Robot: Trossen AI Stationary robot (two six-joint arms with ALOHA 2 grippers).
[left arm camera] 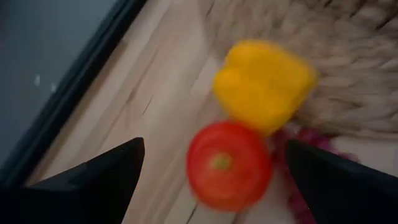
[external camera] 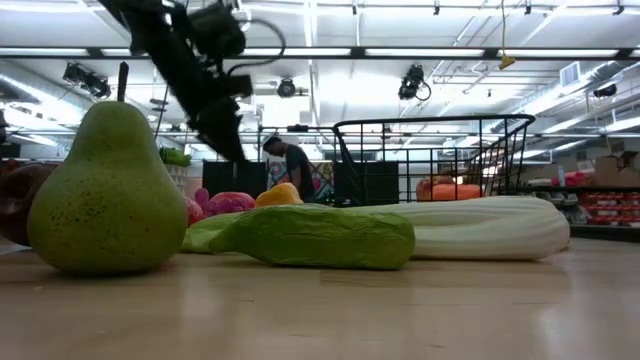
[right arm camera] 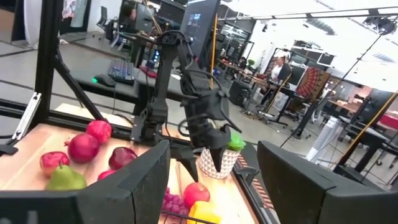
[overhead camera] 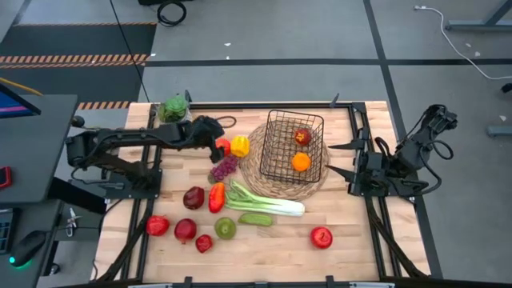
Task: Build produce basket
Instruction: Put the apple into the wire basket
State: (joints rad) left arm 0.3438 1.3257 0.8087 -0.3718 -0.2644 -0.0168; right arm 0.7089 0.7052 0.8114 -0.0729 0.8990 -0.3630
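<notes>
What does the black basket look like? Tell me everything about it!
The basket is made of thin black wire in a grid, so you can see through its tall sides. It stands upright on a round woven straw mat. Inside lie a red apple and an orange. No tool touches it.

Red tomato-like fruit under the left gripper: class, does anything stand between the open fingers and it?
Nothing visible does. The left gripper hangs open directly above the red fruit, one finger to each side. The yellow pepper touches it on the side toward the straw mat, not above.
</notes>
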